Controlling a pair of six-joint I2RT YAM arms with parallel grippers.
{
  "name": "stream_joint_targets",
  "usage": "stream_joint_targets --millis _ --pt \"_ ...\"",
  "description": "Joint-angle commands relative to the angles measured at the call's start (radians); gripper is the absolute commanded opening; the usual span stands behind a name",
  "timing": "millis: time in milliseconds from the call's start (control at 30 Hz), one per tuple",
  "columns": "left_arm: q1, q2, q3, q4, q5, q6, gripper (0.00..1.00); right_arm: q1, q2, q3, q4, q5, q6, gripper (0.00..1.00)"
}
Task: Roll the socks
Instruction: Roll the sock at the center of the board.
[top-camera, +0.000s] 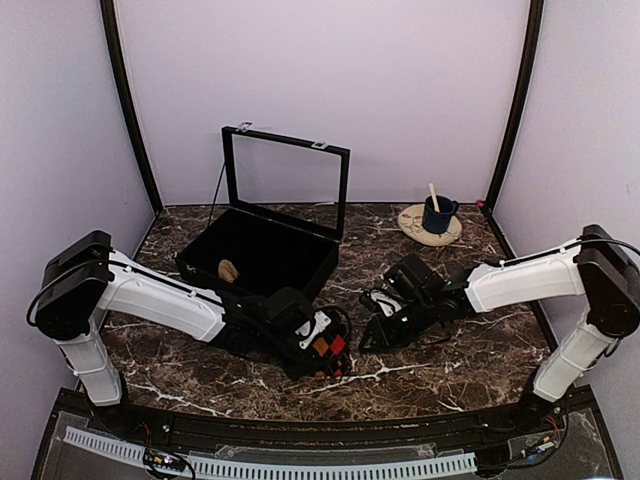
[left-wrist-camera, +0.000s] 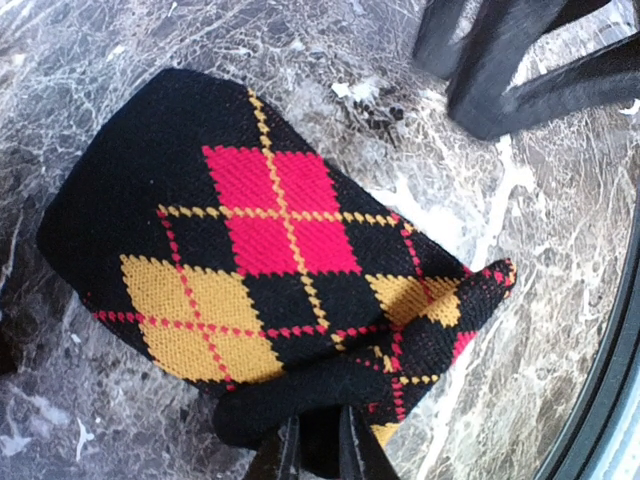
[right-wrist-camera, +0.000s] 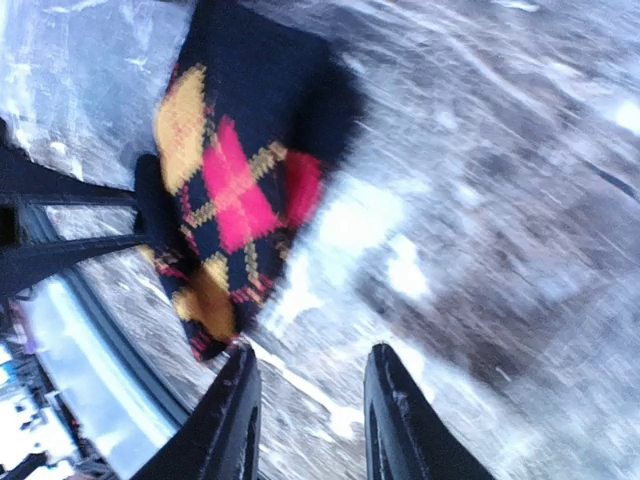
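Observation:
The socks (left-wrist-camera: 260, 270) are a black bundle with red and yellow argyle diamonds, lying on the marble table near the front edge; they show in the top view (top-camera: 328, 348) and, blurred, in the right wrist view (right-wrist-camera: 225, 190). My left gripper (left-wrist-camera: 318, 450) is shut on the black near edge of the bundle. My right gripper (right-wrist-camera: 312, 370) is open and empty, just right of the socks, above bare marble; it also shows in the top view (top-camera: 372, 335).
An open black box (top-camera: 262, 250) with a raised glass lid stands behind the left arm, a tan object inside. A blue cup (top-camera: 438, 213) with a stick sits on a round coaster at the back right. The table's front rim (top-camera: 300, 425) lies close to the socks.

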Motion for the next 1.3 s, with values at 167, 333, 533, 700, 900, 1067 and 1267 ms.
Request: stream_joint_targets --millis 167,333,533,700,900,1067,1267 --pt "0.072 0.092 0.034 -0.191 0.162 0.055 0.16 0.12 -0.186 -0.085 -0.009 0.343 -0.153 0.32" --pt "0.106 0.155 0.105 -0.278 0.248 0.112 0.15 0.244 -0.224 -0.086 -0.008 0.496 -0.24 0.31" --pt "0.138 0.217 0.164 -0.357 0.332 0.152 0.15 0.394 -0.223 -0.08 -0.011 0.626 -0.325 0.3" --pt "0.16 0.24 0.184 -0.392 0.393 0.174 0.15 0.485 -0.192 -0.059 -0.009 0.713 -0.383 0.31" --pt "0.169 0.268 0.208 -0.435 0.426 0.211 0.15 0.548 -0.107 -0.003 -0.008 0.772 -0.465 0.33" --pt "0.172 0.278 0.223 -0.458 0.442 0.229 0.14 0.564 -0.032 0.047 -0.001 0.801 -0.541 0.37" --pt "0.18 0.288 0.236 -0.483 0.452 0.248 0.14 0.564 0.046 0.08 0.012 0.814 -0.611 0.41"
